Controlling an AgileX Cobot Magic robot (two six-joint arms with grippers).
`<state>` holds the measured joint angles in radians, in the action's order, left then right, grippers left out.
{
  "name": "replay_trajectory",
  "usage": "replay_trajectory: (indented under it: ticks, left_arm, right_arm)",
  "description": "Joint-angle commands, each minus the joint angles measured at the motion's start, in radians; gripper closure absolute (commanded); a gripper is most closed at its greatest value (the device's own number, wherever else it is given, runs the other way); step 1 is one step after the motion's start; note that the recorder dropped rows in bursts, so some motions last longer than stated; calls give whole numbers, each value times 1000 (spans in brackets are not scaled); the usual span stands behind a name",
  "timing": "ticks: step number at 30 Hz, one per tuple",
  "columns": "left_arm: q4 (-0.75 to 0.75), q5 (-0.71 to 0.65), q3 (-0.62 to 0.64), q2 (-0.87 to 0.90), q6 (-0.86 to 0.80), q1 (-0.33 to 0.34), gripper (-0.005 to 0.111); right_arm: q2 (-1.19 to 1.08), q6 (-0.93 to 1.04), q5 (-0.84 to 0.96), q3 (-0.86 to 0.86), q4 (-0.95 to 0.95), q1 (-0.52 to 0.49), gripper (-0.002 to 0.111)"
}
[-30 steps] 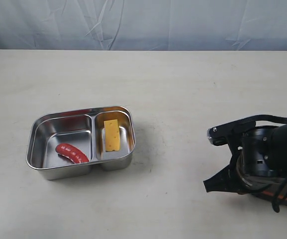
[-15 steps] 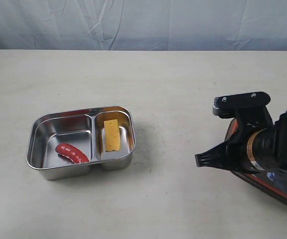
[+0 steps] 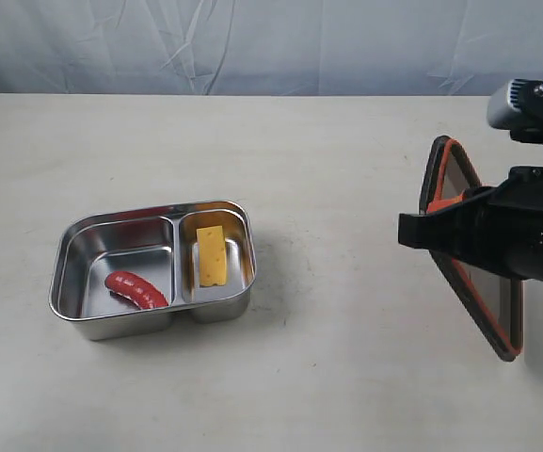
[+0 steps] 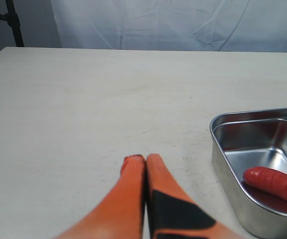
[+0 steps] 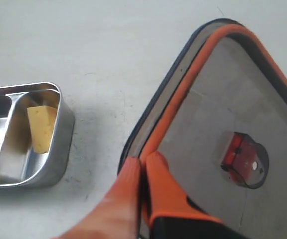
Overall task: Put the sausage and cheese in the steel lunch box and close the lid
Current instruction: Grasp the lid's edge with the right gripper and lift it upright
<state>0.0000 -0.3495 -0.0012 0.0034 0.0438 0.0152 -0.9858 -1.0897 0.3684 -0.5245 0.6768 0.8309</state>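
Note:
The steel lunch box (image 3: 73,254) stands open on the table's left. In its larger compartment lies the red sausage (image 3: 136,290); the yellow cheese (image 3: 213,256) rests in the smaller one. At the right, my right gripper (image 5: 143,160) is shut on the edge of the dark lid (image 3: 473,273), which hangs tilted on edge above the table, its orange seal (image 5: 193,74) and valve tab (image 5: 240,157) facing the wrist camera. My left gripper (image 4: 142,159) is shut with nothing in it, well above bare table beside the lunch box (image 4: 233,169), whose sausage (image 4: 275,183) shows there.
A pale wrinkled backdrop (image 3: 271,47) runs along the table's far edge. A dark stand (image 4: 14,22) rises beyond the table corner in the left wrist view. Bare tabletop (image 3: 327,282) lies between the lunch box and the lifted lid.
My right gripper has shut on the lid and raised it off the table, tipping it up on edge. The lunch box, sausage and cheese have not moved.

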Motion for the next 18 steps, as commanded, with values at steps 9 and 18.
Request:
replay_trajectory:
  ticks: [9,18]
  left_arm:
    - [65,19,1,-3,-2,2,107]
    - [-12,195,1,-3,3,2,107]
  right_arm:
    - [120,317,-4,0,-322,-3,109]
    - [176,384,-2,0,-417,-3,109]
